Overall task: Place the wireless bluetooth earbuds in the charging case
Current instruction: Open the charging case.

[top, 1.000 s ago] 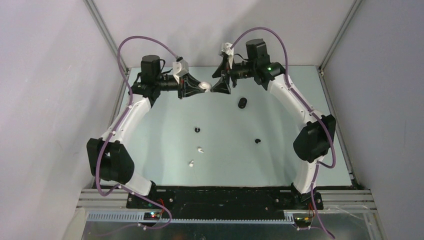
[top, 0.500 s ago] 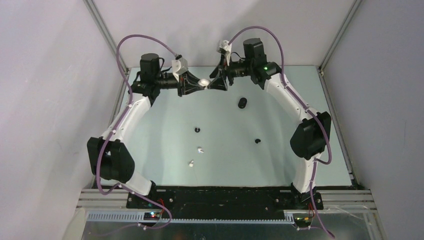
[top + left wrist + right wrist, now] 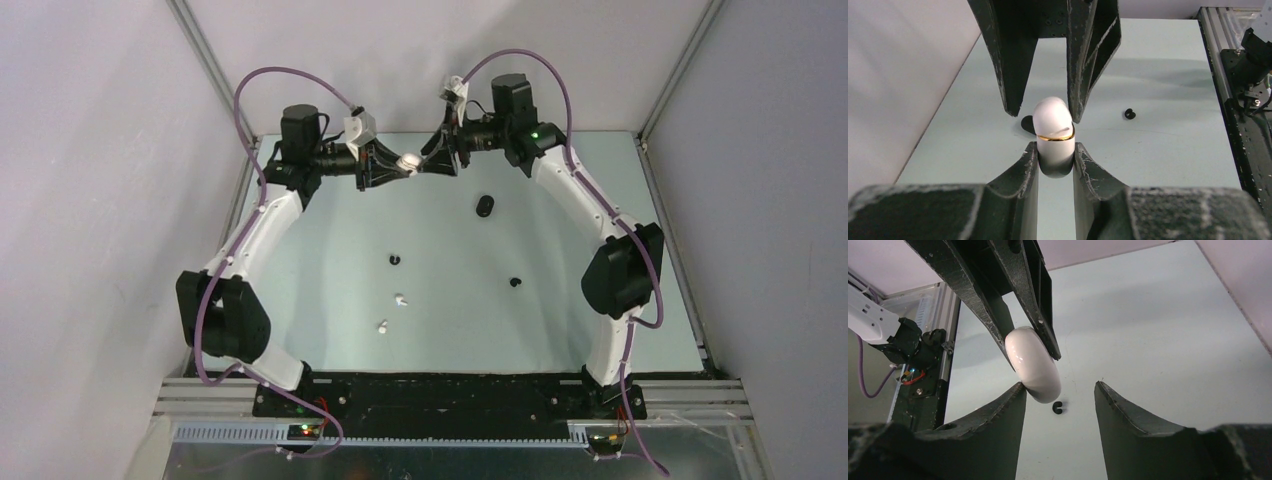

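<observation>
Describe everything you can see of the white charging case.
The white charging case is a smooth, glossy plastic pebble, seemingly shut, with a thin gold band at its seam. Held above the table, it is clamped at one end by the left gripper; the open right gripper straddles its other end.

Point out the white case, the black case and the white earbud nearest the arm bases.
white case (image 3: 1050, 112): left wrist view, upper shell above the gold band.
black case (image 3: 485, 207): top external view, middle of its body.
white earbud (image 3: 382, 325): top external view, its white body.
</observation>
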Available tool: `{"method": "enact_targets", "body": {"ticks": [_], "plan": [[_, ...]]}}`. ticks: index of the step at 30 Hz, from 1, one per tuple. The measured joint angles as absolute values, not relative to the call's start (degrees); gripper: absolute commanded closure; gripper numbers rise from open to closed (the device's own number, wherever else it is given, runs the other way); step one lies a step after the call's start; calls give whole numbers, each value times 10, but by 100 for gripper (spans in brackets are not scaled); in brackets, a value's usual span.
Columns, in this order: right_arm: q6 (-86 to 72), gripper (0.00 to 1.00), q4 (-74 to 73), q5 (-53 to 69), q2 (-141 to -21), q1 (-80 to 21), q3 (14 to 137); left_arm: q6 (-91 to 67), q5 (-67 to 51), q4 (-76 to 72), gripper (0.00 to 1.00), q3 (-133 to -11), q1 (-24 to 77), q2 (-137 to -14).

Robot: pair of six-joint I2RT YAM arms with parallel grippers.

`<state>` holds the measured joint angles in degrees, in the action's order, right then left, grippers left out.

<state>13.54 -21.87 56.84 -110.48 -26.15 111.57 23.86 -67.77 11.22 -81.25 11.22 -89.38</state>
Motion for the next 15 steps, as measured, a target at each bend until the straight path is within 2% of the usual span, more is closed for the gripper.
{"method": "enact_targets", "body": {"ticks": [15], "plan": [[120,49,-184,566,-1105,-243,1116,219,-693,131,100,-813,117,-901]]}}
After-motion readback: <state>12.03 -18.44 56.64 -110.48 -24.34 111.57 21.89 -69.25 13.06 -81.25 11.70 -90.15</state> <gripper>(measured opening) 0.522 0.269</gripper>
